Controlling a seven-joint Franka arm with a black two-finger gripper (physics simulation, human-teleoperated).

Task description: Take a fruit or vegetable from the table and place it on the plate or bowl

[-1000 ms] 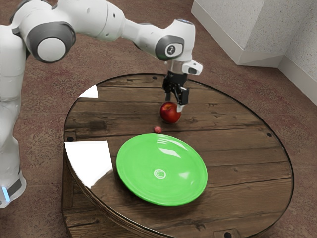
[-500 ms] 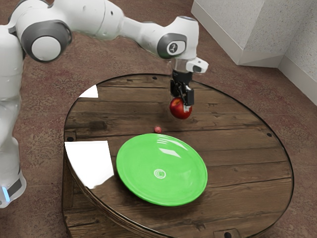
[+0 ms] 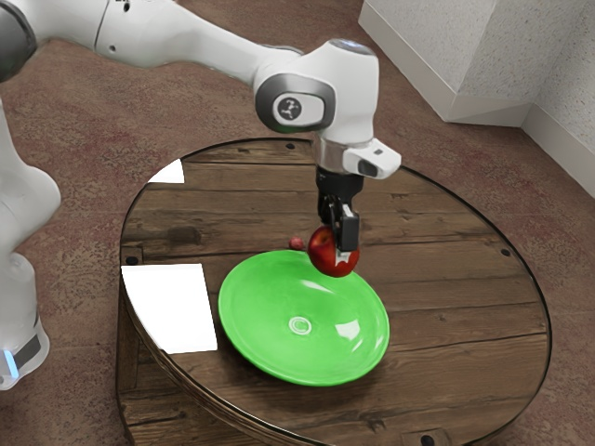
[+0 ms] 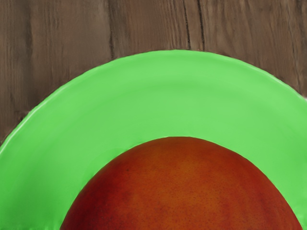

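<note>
My black gripper (image 3: 337, 247) is shut on a red apple (image 3: 331, 255), which hangs in the air just over the far rim of the green plate (image 3: 279, 325). The plate lies flat on the round wooden table (image 3: 446, 279). In the wrist view the apple (image 4: 182, 187) sits large right under my hand, with the plate's green rim (image 4: 158, 91) curving beyond it and bare wood past that.
A small red berry-like fruit (image 3: 296, 242) lies on the table just behind the plate, close beside the apple. Two white patches (image 3: 167, 302) mark the table's edge toward the exterior view's left. A white wall base (image 3: 465, 65) stands far behind.
The apple has been lifted off the table and carried toward the plate; my hand moved nearer and lower in the exterior view. The small red fruit has stayed put.
</note>
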